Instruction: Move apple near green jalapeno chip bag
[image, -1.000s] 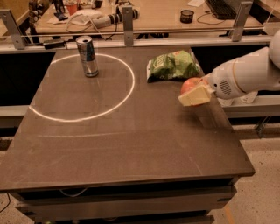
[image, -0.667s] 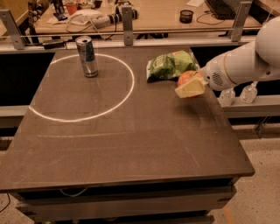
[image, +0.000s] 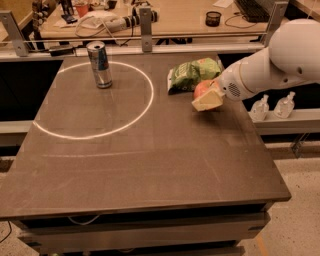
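Observation:
The green jalapeno chip bag (image: 192, 74) lies crumpled on the dark table (image: 150, 150) at the back right. Just in front of it my gripper (image: 206, 97), on a white arm reaching in from the right, is shut on the red-orange apple (image: 202, 89). A cream finger (image: 209, 100) covers the apple's lower front. The apple sits close to the bag's front right edge, at or just above the tabletop; I cannot tell if it rests on it.
A silver drink can (image: 99, 65) stands at the back left inside a white circle (image: 95, 100) marked on the table. A rail with metal posts (image: 145, 22) runs behind the table. Two small bottles (image: 272, 106) sit on a ledge to the right.
My gripper has carried the apple leftwards and towards the back, closer to the chip bag. The bag and the can have not moved.

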